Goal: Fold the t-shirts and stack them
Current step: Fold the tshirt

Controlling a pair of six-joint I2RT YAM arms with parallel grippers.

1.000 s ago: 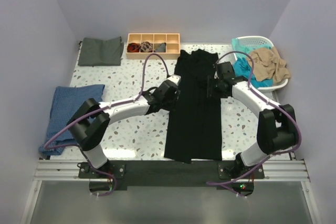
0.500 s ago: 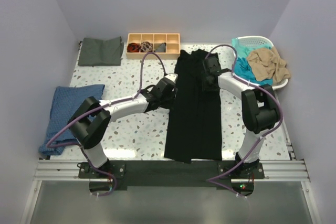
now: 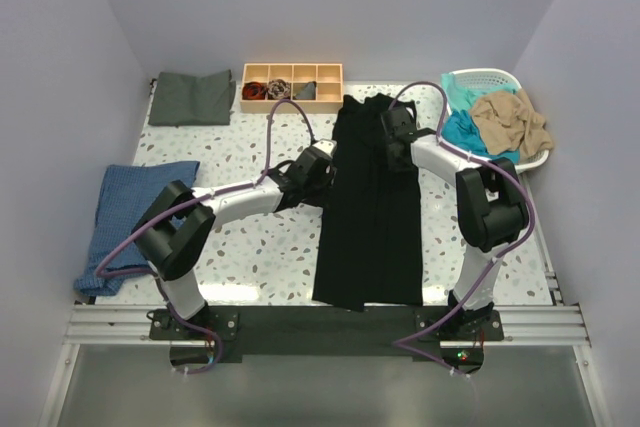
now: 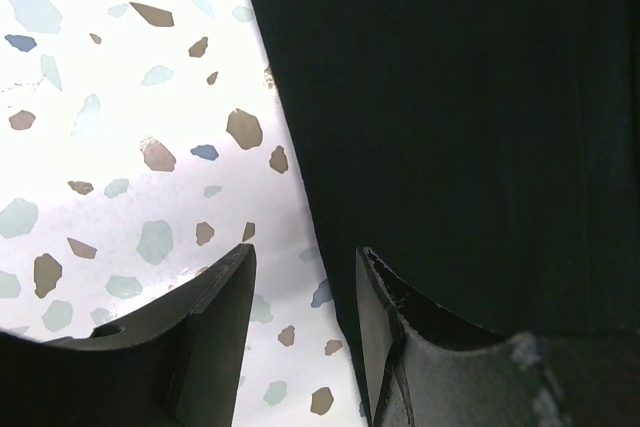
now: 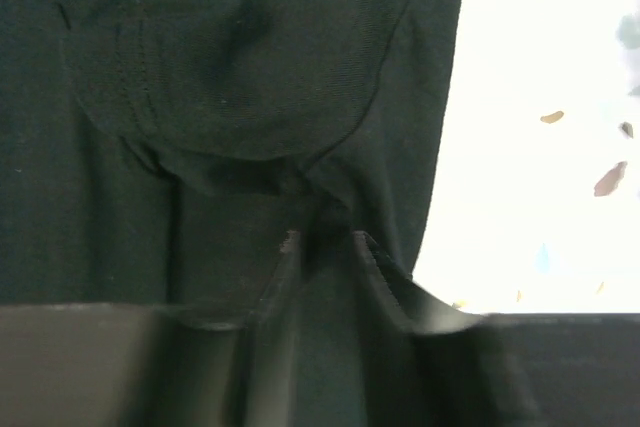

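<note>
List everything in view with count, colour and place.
black t-shirt: one, black, lengthwise down the table's middle
folded shirt: one, dark grey-green, far left
blue cloth: one, blue, left edge
compartment tray: one, tan, far centre
cloth bundles: about three, dark red and grey, in tray
laundry basket: one, white, far right
teal shirt: one, in basket
tan shirt: one, in basket
table: one, white speckled
left gripper: one, black, open at t-shirt's left edge
right gripper: one, black, part open over t-shirt's right side

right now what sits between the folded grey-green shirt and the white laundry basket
In the top view: the tan wooden divided tray, then the top end of the long black t-shirt.
</note>
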